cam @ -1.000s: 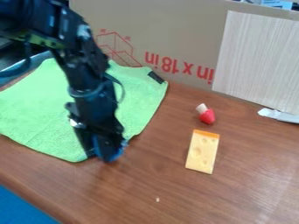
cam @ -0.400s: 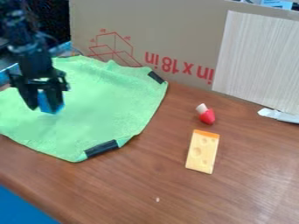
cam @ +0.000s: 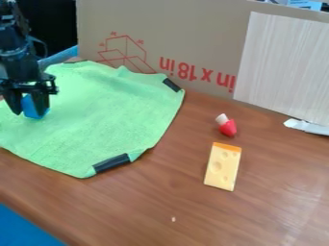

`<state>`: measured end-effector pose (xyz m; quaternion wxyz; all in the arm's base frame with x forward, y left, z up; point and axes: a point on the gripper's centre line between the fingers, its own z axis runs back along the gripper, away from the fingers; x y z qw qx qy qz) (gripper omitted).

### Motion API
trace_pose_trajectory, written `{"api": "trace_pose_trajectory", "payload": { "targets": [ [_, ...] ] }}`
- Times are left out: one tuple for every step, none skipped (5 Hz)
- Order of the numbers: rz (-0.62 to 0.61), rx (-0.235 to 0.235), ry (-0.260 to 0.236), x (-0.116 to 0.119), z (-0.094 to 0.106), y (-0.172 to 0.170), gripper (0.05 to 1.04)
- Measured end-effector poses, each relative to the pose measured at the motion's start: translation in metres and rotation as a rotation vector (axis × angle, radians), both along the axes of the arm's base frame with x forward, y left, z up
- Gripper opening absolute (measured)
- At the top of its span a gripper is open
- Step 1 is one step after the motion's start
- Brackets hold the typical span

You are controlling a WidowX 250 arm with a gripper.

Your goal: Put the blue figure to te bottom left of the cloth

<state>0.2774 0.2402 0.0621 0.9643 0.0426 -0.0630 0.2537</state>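
Nearest us, the brown table (cam: 145,204) and the cheese slice (cam: 223,166) look just as they did a second ago. What's different is the cloth's near corner: the arm was in front of it, and now we can see the black tab (cam: 112,163) there. A bit further back, the red-and-white piece (cam: 227,126) hasn't budged.

The real news is on the left. The gripper (cam: 28,110) has swung away from that near corner, over to the left part of the green cloth (cam: 109,115), and the blue figure (cam: 32,109) came along with it. We see one finger on each side, clamped on the figure. It's over the cloth's left side, though we can't tell if its underside is touching yet. For us that means the carry is mostly done but the placing isn't. If bottom left is the goal, we'd guess it needs to come a touch toward the near edge, then down gently and let go; too far left and it could miss the cloth.

As for writing, the cardboard (cam: 160,29) at the back has upside-down red print (cam: 197,73) and a red box outline (cam: 125,51). No brand we'd call out.
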Motion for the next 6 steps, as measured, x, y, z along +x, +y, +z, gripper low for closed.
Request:
{"api": "trace_pose_trajectory", "payload": {
  "targets": [
    [0.034,0.030,0.005,-0.004,-0.005,0.014,0.592],
    [0.044,0.046,0.014,-0.007,-0.005,0.019,0.631],
    [0.040,0.020,0.034,-0.011,-0.007,0.014,0.937],
    [0.037,0.022,0.022,-0.008,0.007,0.005,1.003],
    [0.019,0.001,-0.009,-0.005,0.033,-0.011,1.000],
    [-0.020,-0.007,-0.024,-0.009,0.089,-0.039,1.000]
  ]
}}
